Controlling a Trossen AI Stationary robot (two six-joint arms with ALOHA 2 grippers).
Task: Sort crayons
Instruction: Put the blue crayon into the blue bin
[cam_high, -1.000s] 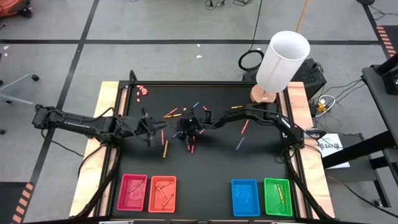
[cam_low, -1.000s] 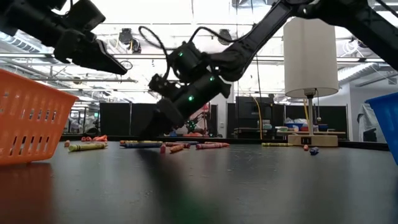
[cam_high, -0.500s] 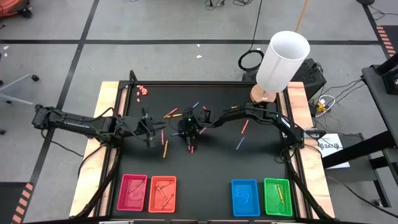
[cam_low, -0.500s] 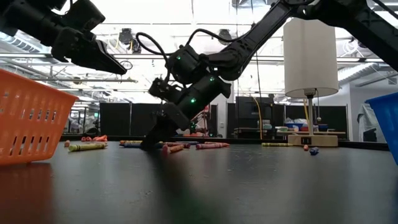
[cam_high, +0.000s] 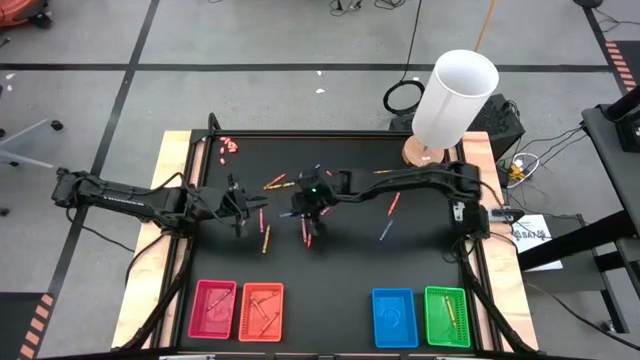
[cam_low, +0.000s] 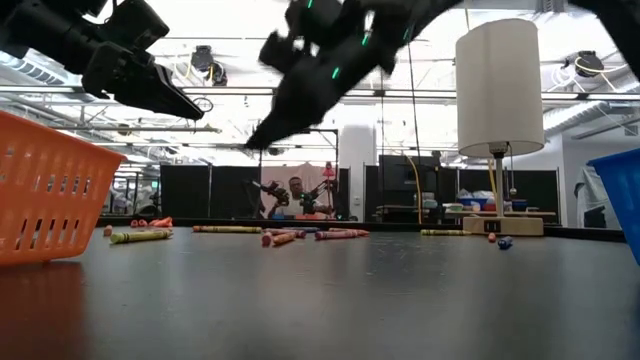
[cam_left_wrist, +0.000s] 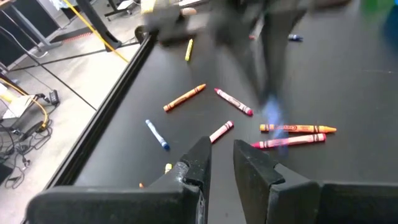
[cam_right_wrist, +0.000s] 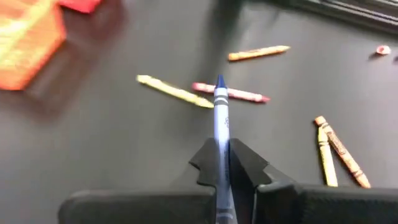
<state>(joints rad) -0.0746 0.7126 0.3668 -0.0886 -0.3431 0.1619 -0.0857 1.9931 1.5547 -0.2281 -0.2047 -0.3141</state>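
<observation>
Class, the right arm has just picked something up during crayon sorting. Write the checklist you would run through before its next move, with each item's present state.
1. Right pincer shut on the blue crayon: ok.
2. Crayon lifted off the table: ok.
3. Crayon sits straight between the fingers, tip forward: ok.
4. Blue tray in view and unblocked from above: ok.
5. Left pincer out of the path to the trays: ok, it hangs over the table's left part.
6. Grip firm enough for travel: cannot tell.

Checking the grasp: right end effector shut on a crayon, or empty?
Shut on a crayon. The right end effector pinches a blue crayon between its fingers, tip pointing forward, above the table.
</observation>
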